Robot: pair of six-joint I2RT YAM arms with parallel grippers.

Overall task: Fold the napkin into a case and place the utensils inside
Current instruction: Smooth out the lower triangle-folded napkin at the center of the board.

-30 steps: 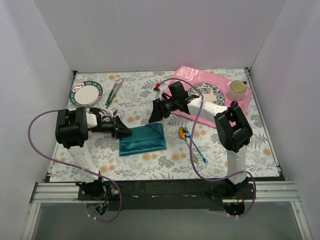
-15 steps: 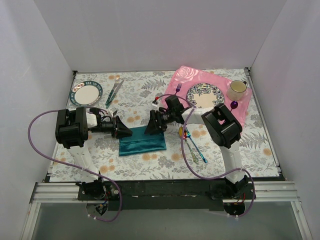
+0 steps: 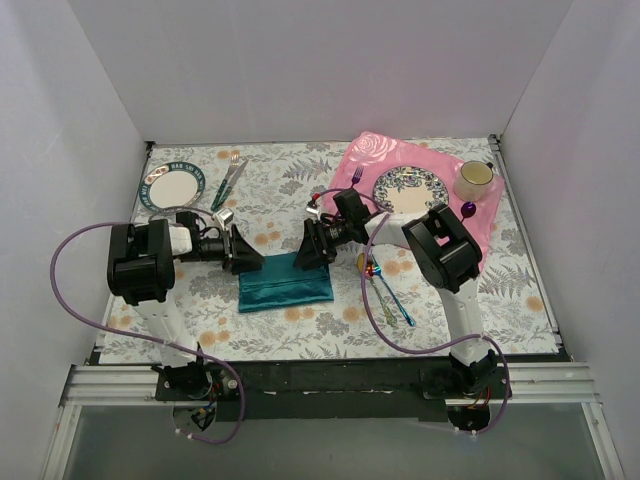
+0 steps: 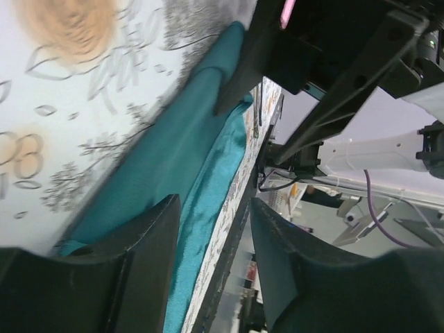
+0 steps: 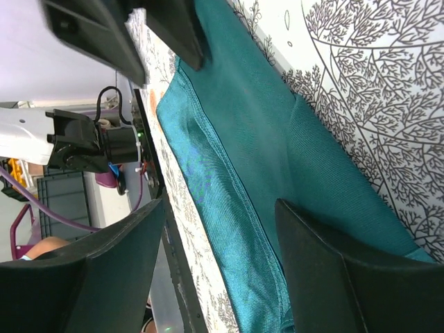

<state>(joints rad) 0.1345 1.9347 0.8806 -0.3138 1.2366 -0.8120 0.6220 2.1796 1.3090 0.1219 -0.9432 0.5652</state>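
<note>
Here, white walls (image 3: 300, 60) box a floral tablecloth (image 3: 290, 185) — teal napkin (image 3: 287, 283) folded mid-table.

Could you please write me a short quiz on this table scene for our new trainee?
1. True or false: the utensils already lie inside the folded napkin.
2. What stands on the pink placemat? A) a plate and a mug B) the napkin C) a teapot
3. Which gripper is nearer the utensils?
Key: 1 false, they lie beside it. 2 A. 3 the right gripper.
</note>
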